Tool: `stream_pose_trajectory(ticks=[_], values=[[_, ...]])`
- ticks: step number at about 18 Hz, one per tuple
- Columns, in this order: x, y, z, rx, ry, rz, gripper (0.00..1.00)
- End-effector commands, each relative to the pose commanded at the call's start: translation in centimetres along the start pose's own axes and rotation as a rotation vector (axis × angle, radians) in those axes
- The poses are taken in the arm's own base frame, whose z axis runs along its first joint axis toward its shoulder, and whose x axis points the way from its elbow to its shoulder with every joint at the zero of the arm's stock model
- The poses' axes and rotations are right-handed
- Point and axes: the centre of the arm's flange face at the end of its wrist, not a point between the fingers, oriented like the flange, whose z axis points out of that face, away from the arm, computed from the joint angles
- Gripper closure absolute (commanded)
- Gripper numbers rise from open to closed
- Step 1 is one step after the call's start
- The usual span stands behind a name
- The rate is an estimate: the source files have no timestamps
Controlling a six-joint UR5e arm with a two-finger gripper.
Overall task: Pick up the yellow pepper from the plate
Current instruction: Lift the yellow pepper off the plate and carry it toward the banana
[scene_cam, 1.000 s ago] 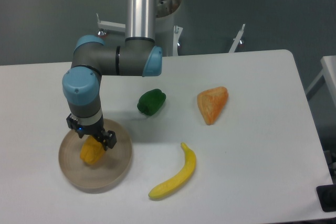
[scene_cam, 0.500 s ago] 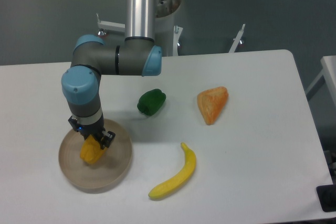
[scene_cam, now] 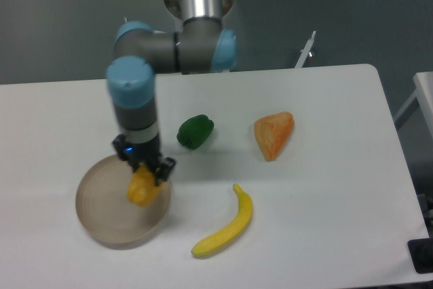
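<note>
The yellow pepper [scene_cam: 143, 188] is held in my gripper [scene_cam: 145, 175], which is shut on its upper part. The pepper hangs above the right part of the round tan plate [scene_cam: 101, 211], clear of its surface. The plate lies at the front left of the white table and nothing lies on it. The pepper's stem is hidden by the fingers.
A green pepper [scene_cam: 195, 131] lies right of my arm. An orange striped wedge [scene_cam: 274, 134] lies further right. A yellow banana [scene_cam: 227, 225] lies near the table's front edge, right of the plate. The table's right edge [scene_cam: 399, 160] is far off.
The gripper has lifted the yellow pepper off the plate and carried it right, toward the plate's right rim. The arm has swung right with it.
</note>
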Motion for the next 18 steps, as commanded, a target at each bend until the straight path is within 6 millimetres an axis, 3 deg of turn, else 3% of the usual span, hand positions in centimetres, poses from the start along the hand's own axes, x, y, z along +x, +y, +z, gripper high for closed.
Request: stream_pose_trajectory(ticks=[1, 3, 5, 9, 18], values=[[-2.9, 1.9, -0.3, -0.013, -0.025, 0.015, 0.52], [-6.7, 4.5, -0.5, -0.023, -0.038, 0.023, 0.52], [-8.7, 6.2, -0.4, -0.031, -0.043, 0.036, 0.52], [-10.6, 7.4, -0.1, -0.037, -0.050, 0.045, 0.52], [-11.7, 7.9, 0.0, -0.037, -0.059, 0.030, 0.52]])
